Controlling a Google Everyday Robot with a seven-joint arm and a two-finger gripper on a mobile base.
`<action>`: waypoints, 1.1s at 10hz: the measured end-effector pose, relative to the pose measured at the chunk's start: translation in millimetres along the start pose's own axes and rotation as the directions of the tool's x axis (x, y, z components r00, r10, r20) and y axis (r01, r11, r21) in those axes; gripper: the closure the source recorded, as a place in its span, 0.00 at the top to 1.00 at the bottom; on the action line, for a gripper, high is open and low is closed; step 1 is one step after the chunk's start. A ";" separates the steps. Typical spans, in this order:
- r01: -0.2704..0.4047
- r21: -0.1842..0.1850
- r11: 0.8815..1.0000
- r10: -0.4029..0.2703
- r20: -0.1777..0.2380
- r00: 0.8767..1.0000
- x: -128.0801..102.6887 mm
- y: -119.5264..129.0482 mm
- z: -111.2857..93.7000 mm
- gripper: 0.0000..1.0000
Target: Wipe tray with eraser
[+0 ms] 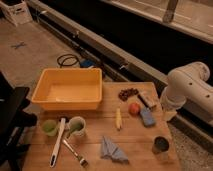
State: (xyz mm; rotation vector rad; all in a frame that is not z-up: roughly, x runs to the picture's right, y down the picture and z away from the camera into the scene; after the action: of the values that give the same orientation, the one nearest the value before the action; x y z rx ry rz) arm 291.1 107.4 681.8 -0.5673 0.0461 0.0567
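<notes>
The yellow tray (67, 102) stands on the back left of the wooden table (135, 137), and I see nothing inside it. The eraser (147, 100), a small tan and dark block, lies at the table's back right, just above a blue sponge (148, 118). The white links of my arm (187, 90) show, at the table's right edge beside the eraser. The gripper itself is in view below those links.
A red apple (134, 108), a dark grape bunch (128, 93) and a yellow banana (118, 119) lie mid-table. A green cup, a white cup, a white brush (57, 142), a small utensil (75, 152), a blue cloth (112, 149) and a dark cup (160, 145) sit along the front.
</notes>
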 end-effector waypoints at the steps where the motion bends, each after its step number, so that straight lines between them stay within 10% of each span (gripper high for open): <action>1: 0.000 0.000 1.000 0.000 0.000 1.000 0.0 0.0 0.0 0.65; 7: -0.109 -0.016 0.994 0.109 0.013 0.994 12.1 -24.8 13.6 0.65; 11: -0.253 -0.015 0.967 0.253 0.047 0.966 15.0 -74.5 33.3 0.65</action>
State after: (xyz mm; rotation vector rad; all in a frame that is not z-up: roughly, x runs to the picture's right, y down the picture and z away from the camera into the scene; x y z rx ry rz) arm 311.9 63.2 748.9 -0.5663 0.0710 0.3194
